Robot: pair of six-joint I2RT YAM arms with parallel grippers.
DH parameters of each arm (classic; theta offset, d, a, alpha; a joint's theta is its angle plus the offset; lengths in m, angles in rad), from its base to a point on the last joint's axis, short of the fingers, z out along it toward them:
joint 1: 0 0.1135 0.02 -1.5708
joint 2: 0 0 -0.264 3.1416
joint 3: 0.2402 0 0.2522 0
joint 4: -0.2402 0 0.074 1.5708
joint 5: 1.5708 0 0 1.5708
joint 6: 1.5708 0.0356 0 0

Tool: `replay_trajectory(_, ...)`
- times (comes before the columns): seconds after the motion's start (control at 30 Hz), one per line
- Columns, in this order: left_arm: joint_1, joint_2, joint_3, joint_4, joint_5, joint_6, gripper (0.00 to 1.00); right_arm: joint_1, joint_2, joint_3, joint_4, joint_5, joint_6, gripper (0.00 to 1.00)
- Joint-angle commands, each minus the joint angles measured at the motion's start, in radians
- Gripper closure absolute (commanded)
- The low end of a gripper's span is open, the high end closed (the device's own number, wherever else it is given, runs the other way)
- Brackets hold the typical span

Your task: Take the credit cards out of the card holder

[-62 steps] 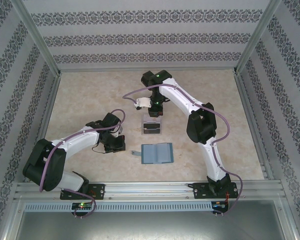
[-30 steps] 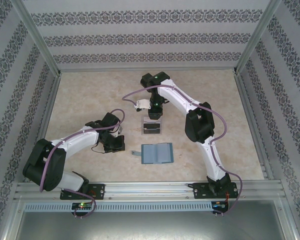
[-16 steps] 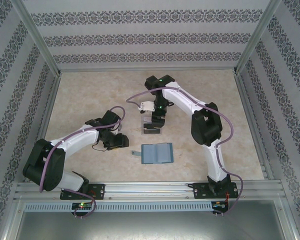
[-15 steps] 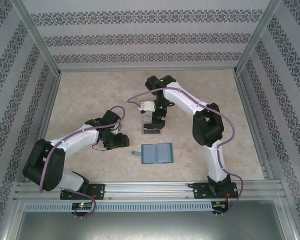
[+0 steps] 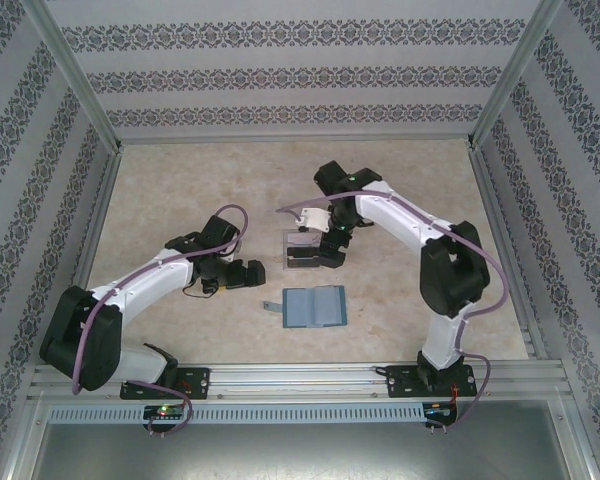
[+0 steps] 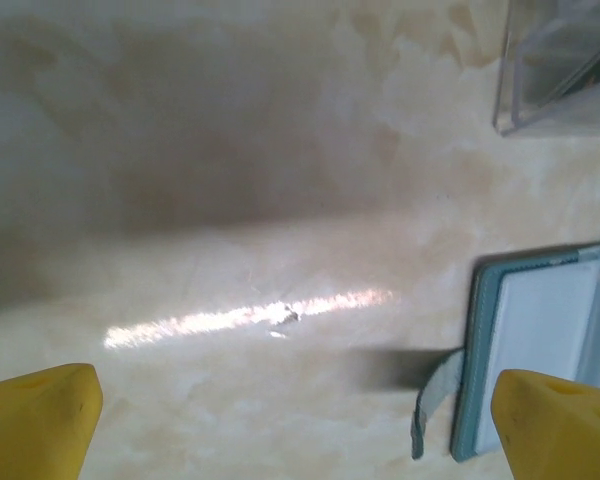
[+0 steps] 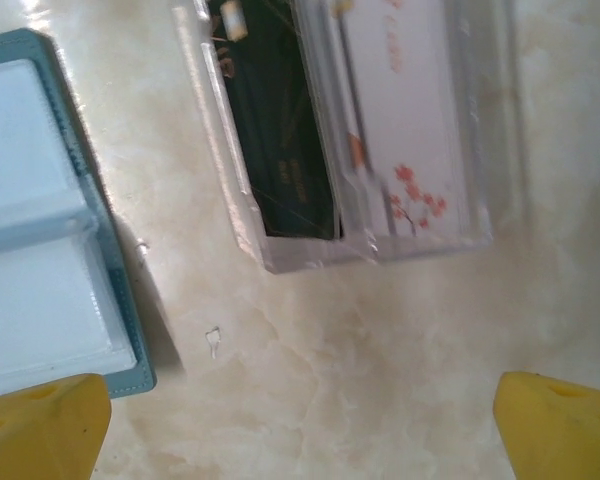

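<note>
Judged the closing step: emptying done. Spread wide, gripping nothing, at left gripper (image 6: 298, 425) and right gripper (image 7: 300, 430). Just past right gripper's left-hand tip: holder (image 7: 40, 250), lying open, pockets seemingly bare. Farther ahead, between tips: tray (image 7: 310, 262) holding dark card (image 7: 280, 150) and white card (image 7: 410, 130). Next: recheck pockets, then retreat.

Teal card holder (image 5: 314, 307); drk card (image 7: 280, 150); floral wht card (image 7: 405, 110).

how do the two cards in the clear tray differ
The dark card is near-black with faint print; the white card is pale with pink blossoms. The dark card sits nearer the card holder, the white card farther from it. Both are inside the clear tray.
</note>
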Motion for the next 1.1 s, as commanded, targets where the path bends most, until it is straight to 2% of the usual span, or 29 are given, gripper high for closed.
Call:
replay_trajectory(0.0,0.015,-0.014,0.034,0.009,-0.141,0.076,0.0,-0.02,-0.098,-0.109,0.179,0.053,0.121,0.02)
replay_trajectory(0.13,0.017,-0.044,0.027,0.066,-0.279,0.147,0.0,-0.044,-0.212,-0.281,0.356,0.136,0.248,0.02)
replay_trajectory(0.3,0.03,-0.099,0.012,0.119,-0.552,0.233,0.0,-0.113,-0.335,-0.474,0.576,0.246,0.452,0.02)
replay_trajectory(0.47,0.074,-0.132,-0.077,0.295,-0.729,0.352,0.0,-0.197,-0.419,-0.666,0.799,0.286,0.582,0.02)
replay_trajectory(0.6,0.147,-0.118,-0.116,0.402,-0.772,0.424,0.0,-0.284,-0.476,-0.804,0.979,0.347,0.665,0.02)
replay_trajectory(0.73,0.213,-0.106,-0.177,0.555,-0.742,0.45,0.0,-0.356,-0.515,-0.929,1.188,0.407,0.709,0.02)
replay_trajectory(0.9,0.266,-0.054,-0.297,0.89,-0.71,0.533,0.0,-0.447,-0.506,-1.007,1.389,0.412,0.778,0.02)
replay_trajectory(1.07,0.311,0.019,-0.39,1.218,-0.611,0.564,0.0,-0.483,-0.481,-1.05,1.575,0.365,0.8,0.02)
